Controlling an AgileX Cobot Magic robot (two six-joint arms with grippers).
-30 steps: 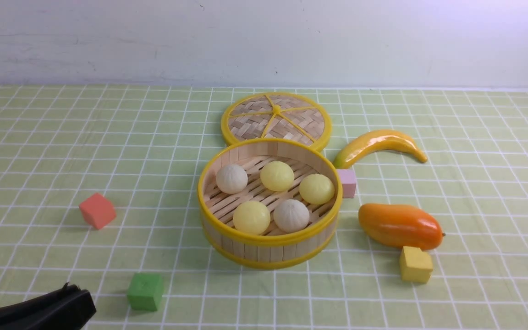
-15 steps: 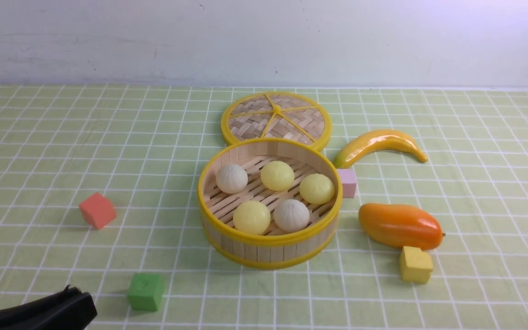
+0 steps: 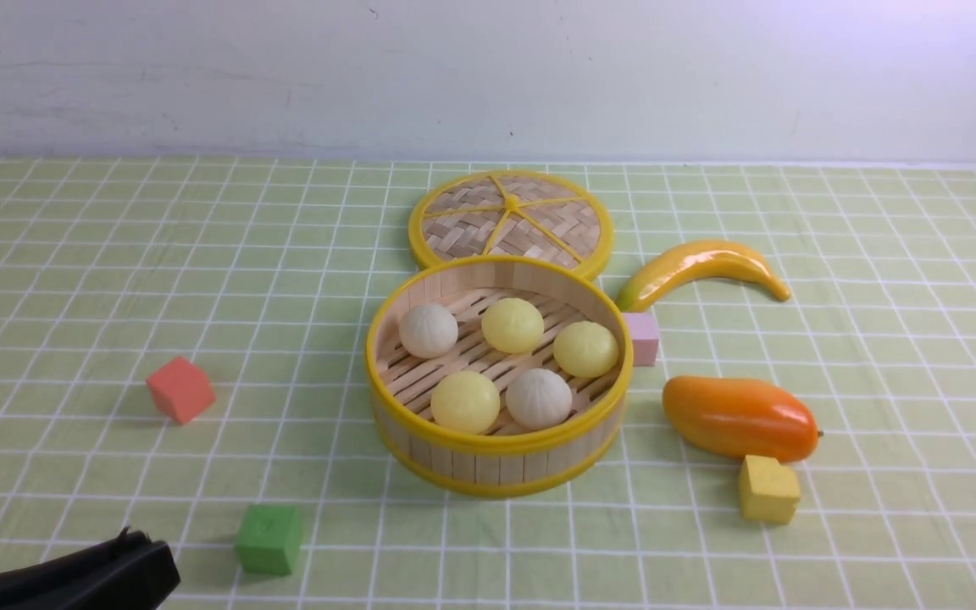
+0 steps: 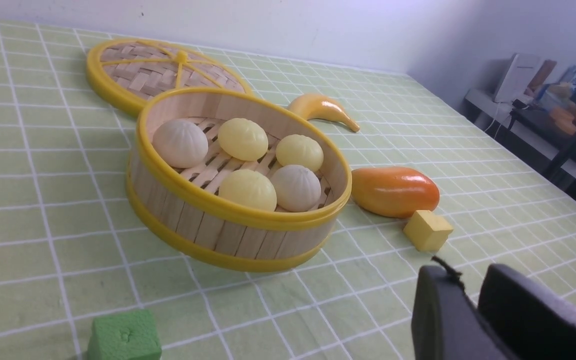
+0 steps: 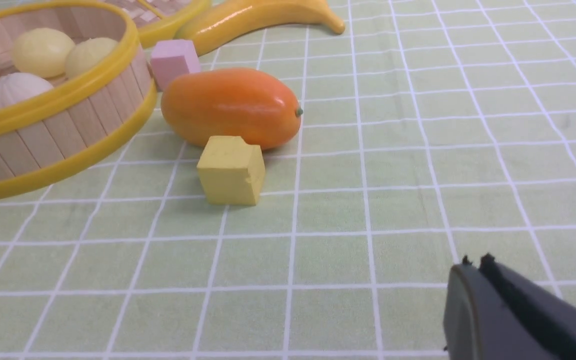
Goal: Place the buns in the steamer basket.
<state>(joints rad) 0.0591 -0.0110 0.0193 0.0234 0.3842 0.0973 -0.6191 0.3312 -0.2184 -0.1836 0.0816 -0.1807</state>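
The left hand (image 4: 473, 305) sat slack and empty, the right hand (image 5: 478, 295) clenched on nothing, since all five buns (image 3: 512, 325) lay in the steamer basket (image 3: 496, 470).

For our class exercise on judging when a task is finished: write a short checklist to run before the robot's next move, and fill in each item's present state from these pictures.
1. All five buns inside the steamer basket: ok.
2. No bun left on the tablecloth: ok in these views.
3. Left gripper holds nothing: ok; a narrow gap shows between its jaws.
4. Right gripper holds nothing: ok; jaws shut, empty.
5. Both grippers clear of the basket: ok.
6. Lid on the basket: not ok; it lies flat behind the basket, though the task does not ask for it.
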